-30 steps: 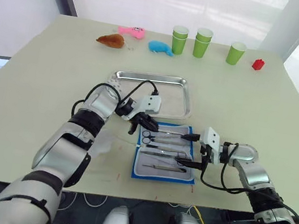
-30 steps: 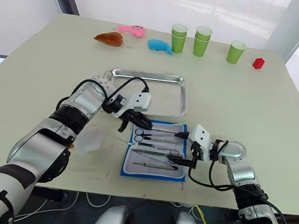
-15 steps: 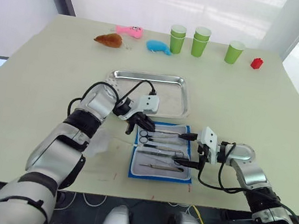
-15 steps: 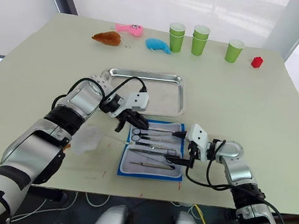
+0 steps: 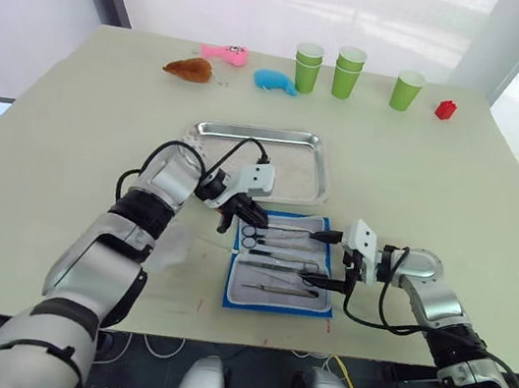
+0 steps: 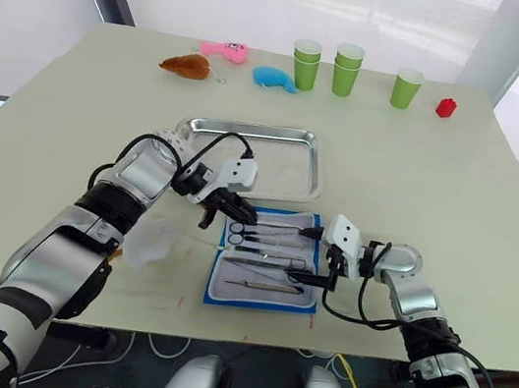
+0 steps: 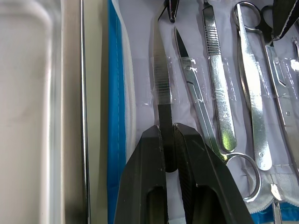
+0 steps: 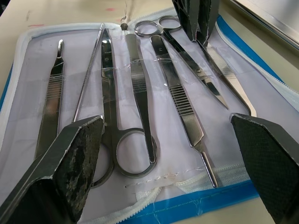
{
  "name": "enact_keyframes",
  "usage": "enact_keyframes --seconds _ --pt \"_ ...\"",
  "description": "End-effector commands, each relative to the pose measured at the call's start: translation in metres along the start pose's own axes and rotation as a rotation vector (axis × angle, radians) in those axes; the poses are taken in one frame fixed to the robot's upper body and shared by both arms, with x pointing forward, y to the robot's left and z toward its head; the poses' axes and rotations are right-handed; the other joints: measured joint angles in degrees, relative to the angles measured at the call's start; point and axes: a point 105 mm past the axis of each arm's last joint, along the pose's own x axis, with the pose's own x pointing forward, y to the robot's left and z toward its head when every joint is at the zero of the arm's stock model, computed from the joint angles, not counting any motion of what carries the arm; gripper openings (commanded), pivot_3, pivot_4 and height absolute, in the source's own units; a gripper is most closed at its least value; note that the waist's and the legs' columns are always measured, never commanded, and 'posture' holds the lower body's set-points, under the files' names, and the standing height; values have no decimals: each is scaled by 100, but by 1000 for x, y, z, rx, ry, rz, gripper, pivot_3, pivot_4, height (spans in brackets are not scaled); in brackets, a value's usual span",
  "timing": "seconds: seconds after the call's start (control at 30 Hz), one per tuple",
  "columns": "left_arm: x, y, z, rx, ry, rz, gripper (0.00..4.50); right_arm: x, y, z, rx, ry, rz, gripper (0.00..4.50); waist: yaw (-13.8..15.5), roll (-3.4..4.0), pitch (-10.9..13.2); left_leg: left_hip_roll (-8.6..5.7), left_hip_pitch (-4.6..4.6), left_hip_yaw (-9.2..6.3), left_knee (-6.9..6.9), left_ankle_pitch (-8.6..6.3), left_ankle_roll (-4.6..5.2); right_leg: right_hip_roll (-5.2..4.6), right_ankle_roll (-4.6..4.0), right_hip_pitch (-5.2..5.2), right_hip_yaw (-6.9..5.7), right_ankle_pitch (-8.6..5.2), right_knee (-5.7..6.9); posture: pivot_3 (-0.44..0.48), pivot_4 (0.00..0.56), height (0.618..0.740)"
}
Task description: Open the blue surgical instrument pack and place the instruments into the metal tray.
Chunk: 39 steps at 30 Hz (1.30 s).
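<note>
Blue surgical instrument pack (image 5: pixel 283 274) lies unfolded on the table (image 5: pixel 72 123) near its front edge, pale lining up, with the instruments (image 8: pixel 140 107) held in a row under clear straps: ring-handled scissors (image 8: pixel 110 135), tweezers (image 7: pixel 163 100) and straight handles. Just beyond its far edge sits the metal tray (image 5: pixel 260 159), no instruments in it. The left gripper (image 7: pixel 169 149) is at the pack's far left corner, its jaws pinching the end of the tweezers, the tool nearest the tray. The right gripper (image 5: pixel 328 258) hovers at the pack's right edge with its fingers (image 8: pixel 70 158) spread wide, holding nothing. Along the far edge of the table stand green paper cups (image 5: pixel 350 72), with a blue plush toy (image 5: pixel 276 81), a pink toy (image 5: pixel 225 53), a brown toy (image 5: pixel 192 69) and a small red block (image 5: pixel 445 110)
</note>
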Motion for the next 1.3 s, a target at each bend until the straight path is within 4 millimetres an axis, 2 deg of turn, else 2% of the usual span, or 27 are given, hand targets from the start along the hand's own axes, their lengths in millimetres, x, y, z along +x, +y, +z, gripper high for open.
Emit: enact_keyframes --seconds 0.03,0.57,1.3 --pt "-8 -2 -12 -11 64 1 60 -8 35 -91 227 324 37 4500 -1 0 0 0 0 0 0 0 0 0 0 0 0 0 0 0 150 740" --pt "-20 -2 -9 -14 84 7 60 -7 36 -92 228 326 40 4500 -3 1 1 1 0 -1 0 0 0 2 0 0 2 0 0 0 150 740" --pt "-37 0 7 8 71 17 60 -5 37 -92 226 325 45 4500 -2 1 4 3 1 -2 0 0 0 5 -1 -1 4 0 0 0 150 740"
